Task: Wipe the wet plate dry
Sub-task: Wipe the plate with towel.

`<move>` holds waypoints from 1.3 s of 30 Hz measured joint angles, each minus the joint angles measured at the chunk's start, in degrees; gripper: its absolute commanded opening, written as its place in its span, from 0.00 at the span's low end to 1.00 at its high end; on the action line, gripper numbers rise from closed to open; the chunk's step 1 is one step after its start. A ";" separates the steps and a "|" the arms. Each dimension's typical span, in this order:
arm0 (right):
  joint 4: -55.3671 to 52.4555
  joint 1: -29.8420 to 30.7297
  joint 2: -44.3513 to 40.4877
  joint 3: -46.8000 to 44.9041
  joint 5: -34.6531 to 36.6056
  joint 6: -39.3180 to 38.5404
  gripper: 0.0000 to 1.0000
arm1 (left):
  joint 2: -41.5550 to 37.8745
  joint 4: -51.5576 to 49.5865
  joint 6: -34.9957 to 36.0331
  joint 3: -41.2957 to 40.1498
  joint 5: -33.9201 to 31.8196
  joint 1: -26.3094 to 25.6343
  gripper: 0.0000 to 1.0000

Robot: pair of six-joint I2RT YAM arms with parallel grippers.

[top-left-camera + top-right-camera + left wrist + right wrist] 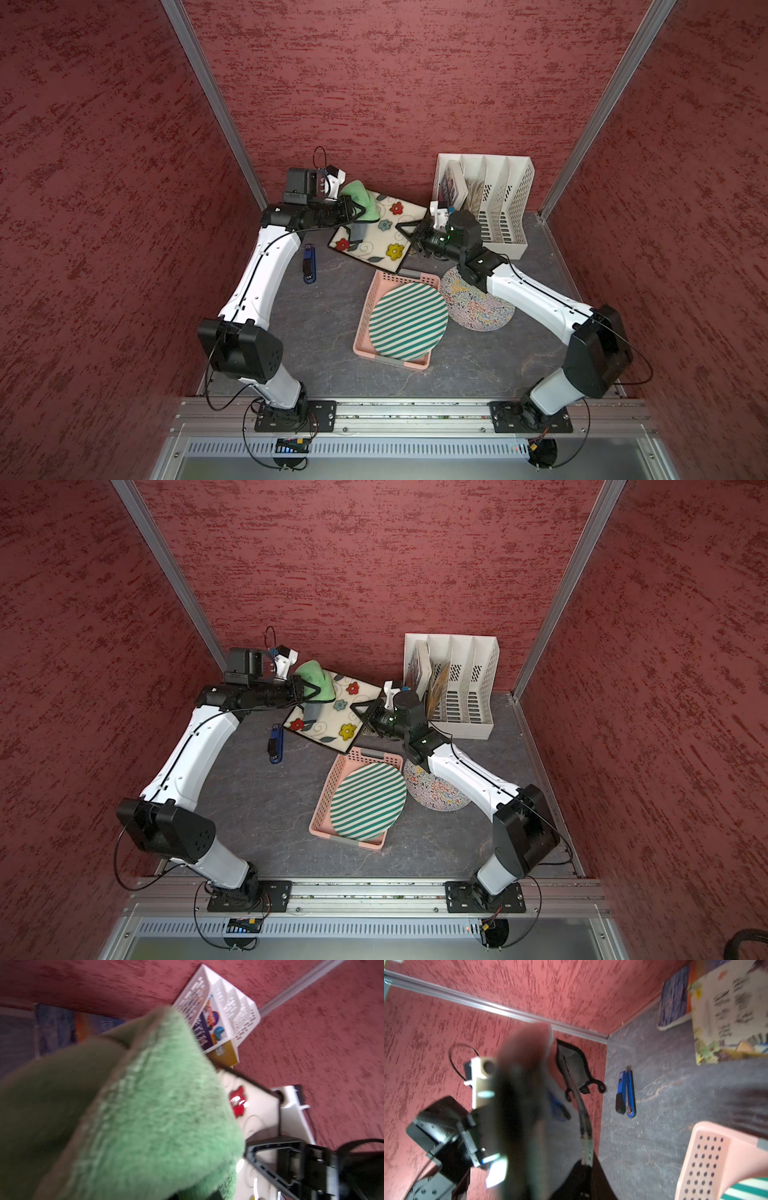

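Wiping looked under way rather than finished. The green fluffy cloth (359,197) lay pressed on the far corner of the square cream flowered plate (376,243), leaving most of its face uncovered. Whether that part was already dry could not be told. The plate hung tilted above the dark worktop (324,316), near the back wall. The left arm reached forward, the left end effector (358,212) closed on the cloth. The right arm bent inward, the right end effector (406,236) clamped on the plate's edge.
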 measured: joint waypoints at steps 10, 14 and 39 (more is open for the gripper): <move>0.13 -6.51 0.02 5.53 -1.73 -0.42 0.00 | 1.22 -0.42 7.54 1.11 14.14 -8.98 0.00; -1.33 -10.36 -0.63 7.61 -0.15 -3.65 0.00 | -0.22 -0.24 6.43 -0.96 12.57 -4.55 0.00; -14.01 -10.49 -0.57 14.14 2.62 -10.97 0.00 | 4.15 -4.81 4.87 5.05 7.37 -5.03 0.00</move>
